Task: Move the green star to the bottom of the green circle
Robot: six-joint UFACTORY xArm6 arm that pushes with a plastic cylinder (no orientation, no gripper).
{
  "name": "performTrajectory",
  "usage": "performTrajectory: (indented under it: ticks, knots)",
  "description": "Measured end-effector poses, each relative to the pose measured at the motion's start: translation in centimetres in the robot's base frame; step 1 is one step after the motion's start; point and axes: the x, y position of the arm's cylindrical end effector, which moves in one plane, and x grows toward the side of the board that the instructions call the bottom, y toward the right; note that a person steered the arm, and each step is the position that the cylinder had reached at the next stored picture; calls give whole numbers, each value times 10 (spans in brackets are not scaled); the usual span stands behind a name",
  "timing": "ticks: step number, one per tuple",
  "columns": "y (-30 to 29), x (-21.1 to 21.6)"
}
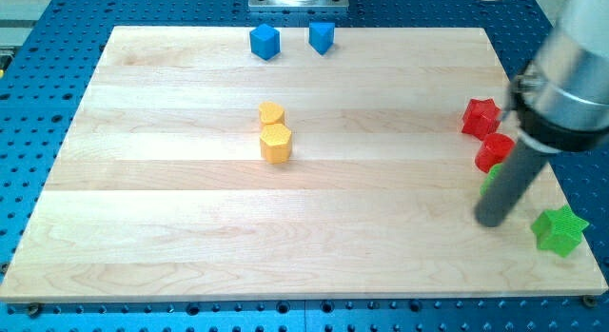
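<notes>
Tip (493, 220) of the fingerless rod down on the board, hiding most of the green circle (488, 179) and just left of the green star (559, 229) near the lower right corner, seemingly placed to steer that star beneath the circle.

Green circle (489, 180) mostly behind rod (509, 183)

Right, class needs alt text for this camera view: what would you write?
My tip rests between a mostly hidden green circle and a green star at the board's right edge. Two red, two yellow and two blue blocks lie elsewhere.
</notes>
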Motion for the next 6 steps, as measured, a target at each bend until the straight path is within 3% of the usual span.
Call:
performTrajectory:
  ticks: [2, 3, 4, 5, 6]
  knots:
    - [37, -26]
    - [5, -5]
    - [8, 78]
    - [27, 78]
    - [102, 75]
